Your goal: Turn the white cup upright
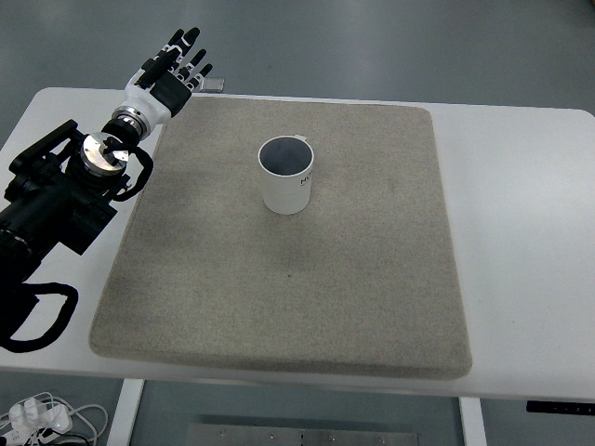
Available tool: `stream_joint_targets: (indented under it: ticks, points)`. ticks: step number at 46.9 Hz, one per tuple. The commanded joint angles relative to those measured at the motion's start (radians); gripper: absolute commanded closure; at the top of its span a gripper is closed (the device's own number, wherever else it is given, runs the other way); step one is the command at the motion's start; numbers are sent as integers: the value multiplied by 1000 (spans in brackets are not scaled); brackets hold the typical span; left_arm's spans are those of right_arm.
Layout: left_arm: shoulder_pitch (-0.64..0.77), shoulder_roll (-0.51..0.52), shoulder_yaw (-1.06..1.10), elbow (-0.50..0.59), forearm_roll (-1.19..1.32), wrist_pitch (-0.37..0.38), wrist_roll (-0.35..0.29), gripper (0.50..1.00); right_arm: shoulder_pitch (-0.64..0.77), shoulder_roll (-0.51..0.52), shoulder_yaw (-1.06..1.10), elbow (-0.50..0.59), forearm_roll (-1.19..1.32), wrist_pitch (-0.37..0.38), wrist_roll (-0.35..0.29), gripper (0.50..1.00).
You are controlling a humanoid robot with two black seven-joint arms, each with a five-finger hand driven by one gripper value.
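Only one robot hand shows, the left hand [175, 67], reaching in from the left edge on a black arm [56, 200] with a silver wrist joint. It sits at the far left corner, over the edge of the mat and table, with its black-tipped fingers [191, 37] spread and straight, holding nothing. It is well apart from the cup.

One white table [521, 242] fills most of the view, with grey floor beyond its far edge and below its near edge. On it lies one large grey-beige mat [288, 307], roughly square with rounded corners, covering the middle of the tabletop and leaving a bare white strip on the right and a narrower one on the left.

One white cup [287, 177] stands on the mat, a little toward the far side and slightly left of the mat's middle. It is upright, its open mouth facing up so that the dark inside shows. Small dark print marks its side near the rim; it is too small to read.

A small grey object [213, 85] lies just beside the hand at the mat's far edge. White cables [46, 418] lie on the floor at the near left corner.
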Motion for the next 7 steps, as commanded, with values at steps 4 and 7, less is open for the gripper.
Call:
stream_joint_targets:
  ticks: [4, 7]
  points:
    - [1, -6, -19, 6, -1, 0, -1, 506, 0, 0, 1, 1, 1, 0, 0, 548]
    - [1, -6, -19, 6, -1, 0, -1, 506, 0, 0, -1, 2, 1, 0, 0, 548]
